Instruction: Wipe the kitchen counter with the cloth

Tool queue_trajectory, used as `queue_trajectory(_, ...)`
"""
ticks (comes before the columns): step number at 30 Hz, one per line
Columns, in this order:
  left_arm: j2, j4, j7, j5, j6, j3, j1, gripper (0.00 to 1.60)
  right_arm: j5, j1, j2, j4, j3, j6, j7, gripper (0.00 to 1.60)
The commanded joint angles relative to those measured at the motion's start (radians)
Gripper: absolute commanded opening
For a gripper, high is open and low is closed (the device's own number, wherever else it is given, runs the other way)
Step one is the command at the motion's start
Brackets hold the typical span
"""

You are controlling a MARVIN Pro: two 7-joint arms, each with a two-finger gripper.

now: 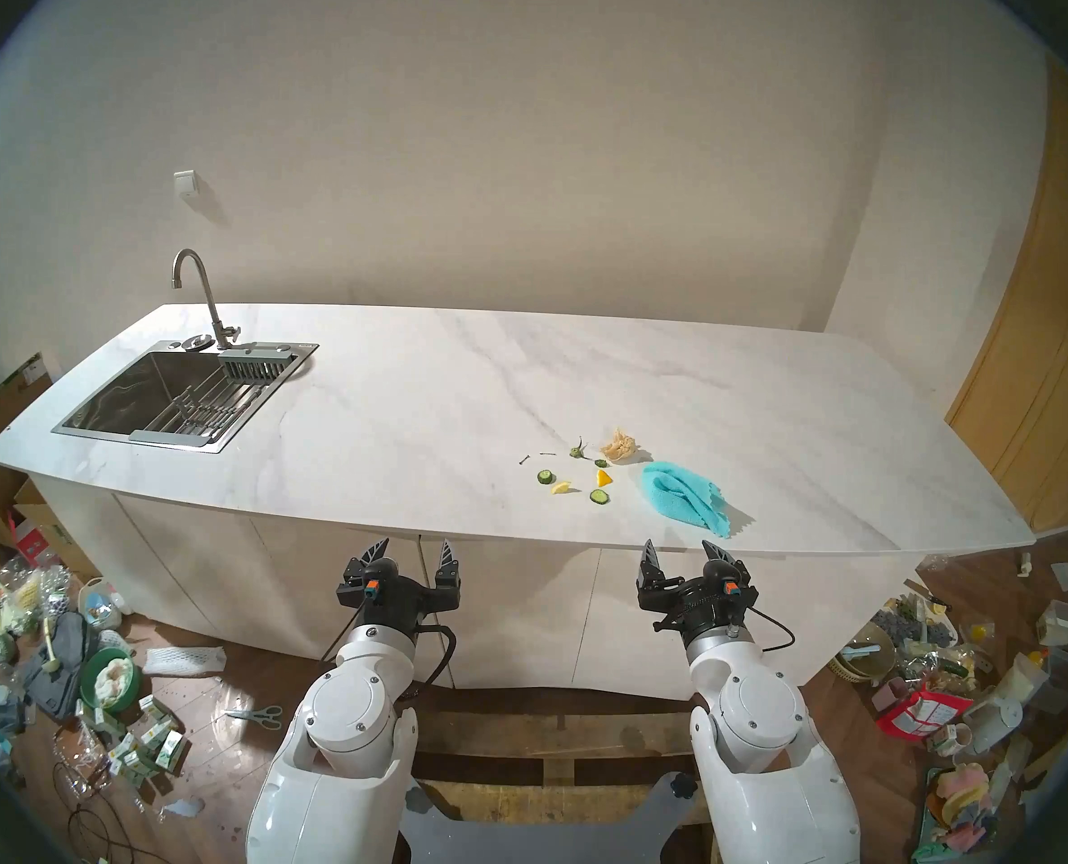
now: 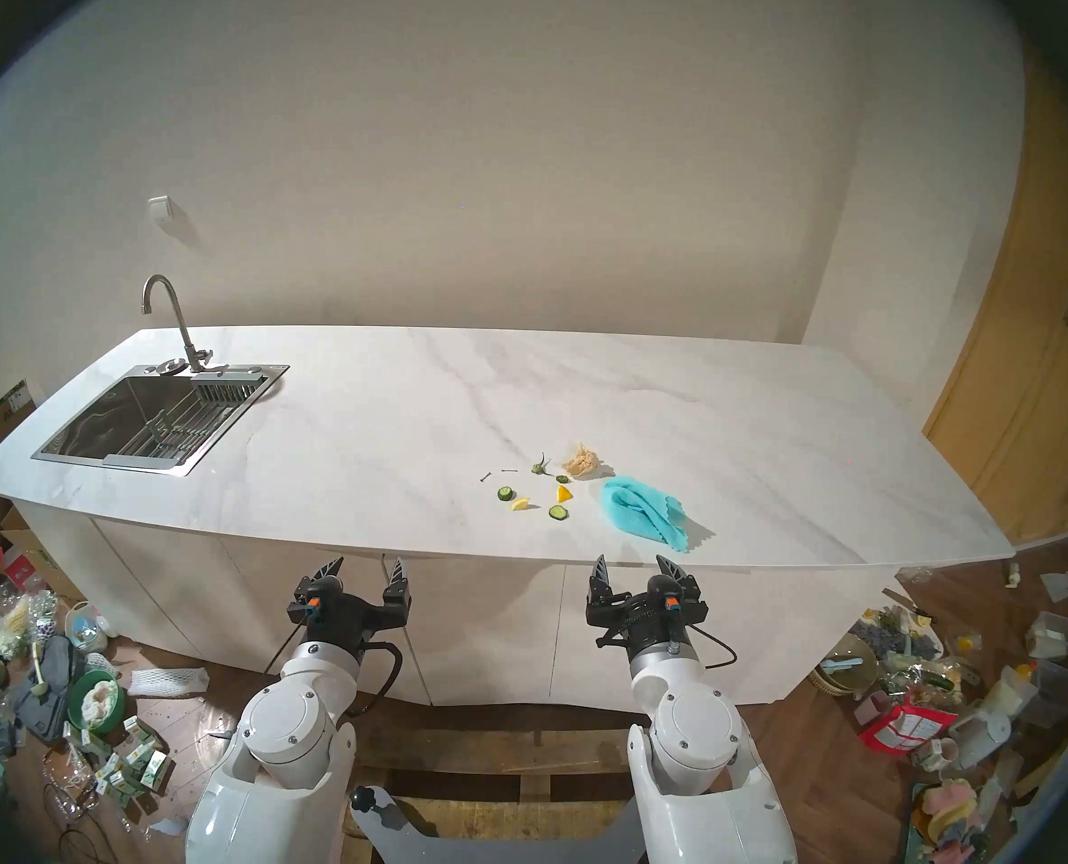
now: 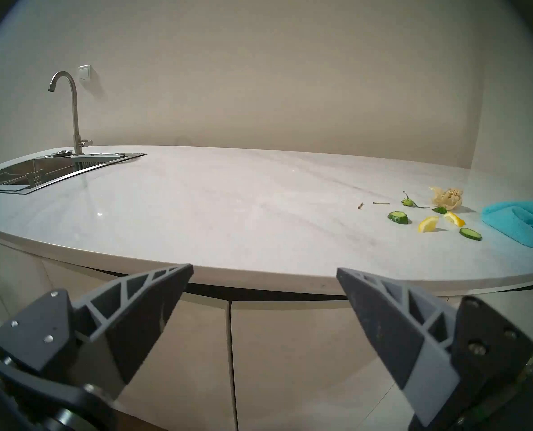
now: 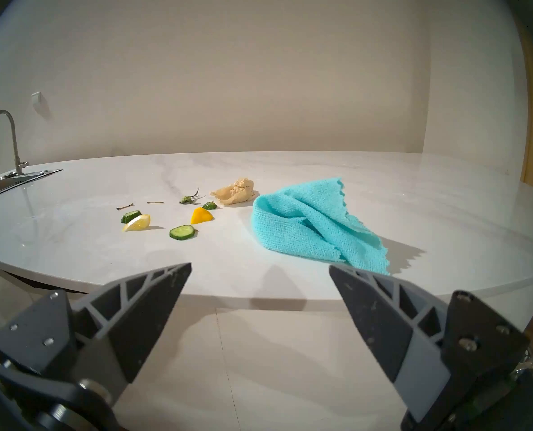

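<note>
Nearest: both sets of fingers spread wide and empty, short of the tabletop [image 1: 394, 407] edge, left gripper [image 1: 411, 553], right gripper [image 1: 683, 552]. Just beyond the right fingers [image 4: 153, 299], slightly to their right: the cloth [image 4: 308, 225], crumpled, near the rim. Probably light, soft, floppy; best pinched at the raised central fold. Farther left: food scraps [image 4: 182, 232].

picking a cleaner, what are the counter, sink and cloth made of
Counter: looks like polished marble or a marble-look slab, white with faint grey veins and a soft sheen; real stone or not, cannot tell.
Sink: brushed stainless steel by its grey metallic reflections.
Cloth: turquoise woven fabric, matte and nubbly, with zigzag-cut edges; likely microfibre or cotton.
</note>
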Motion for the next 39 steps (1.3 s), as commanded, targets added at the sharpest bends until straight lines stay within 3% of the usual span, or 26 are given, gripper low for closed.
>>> queue_trajectory(1, 0.000, -0.023, -0.003, -0.001, -0.004, 0.002, -0.004, 1.60, 0.006, 0.016, -0.015, -0.026, 0.000, 0.001, -0.015, 1.60)
queue_trajectory(11, 0.000, -0.020, -0.002, -0.001, -0.005, 0.002, -0.005, 1.60, -0.058, 0.073, 0.023, -0.096, -0.033, 0.056, -0.005, 1.60)
queue_trajectory(20, 0.000, -0.019, -0.001, -0.001, -0.006, 0.002, -0.006, 1.60, 0.068, 0.147, 0.036, -0.123, 0.049, 0.242, 0.081, 1.60)
queue_trajectory(24, 0.001, -0.018, 0.000, 0.000, -0.006, 0.002, -0.006, 1.60, 0.096, 0.203, 0.086, -0.112, 0.104, 0.343, 0.132, 1.60)
queue_trajectory(28, 0.001, -0.018, 0.000, 0.000, -0.006, 0.003, -0.007, 1.60, 0.109, 0.236, 0.120, -0.095, 0.124, 0.395, 0.173, 1.60)
queue_trajectory(36, 0.001, -0.019, 0.000, -0.001, -0.006, 0.003, -0.006, 1.60, 0.082, 0.341, 0.201, -0.009, 0.082, 0.543, 0.257, 1.60)
queue_trajectory(39, 0.001, -0.019, 0.000, -0.001, -0.006, 0.003, -0.006, 1.60, 0.074, 0.352, 0.239, 0.014, 0.055, 0.563, 0.294, 1.60)
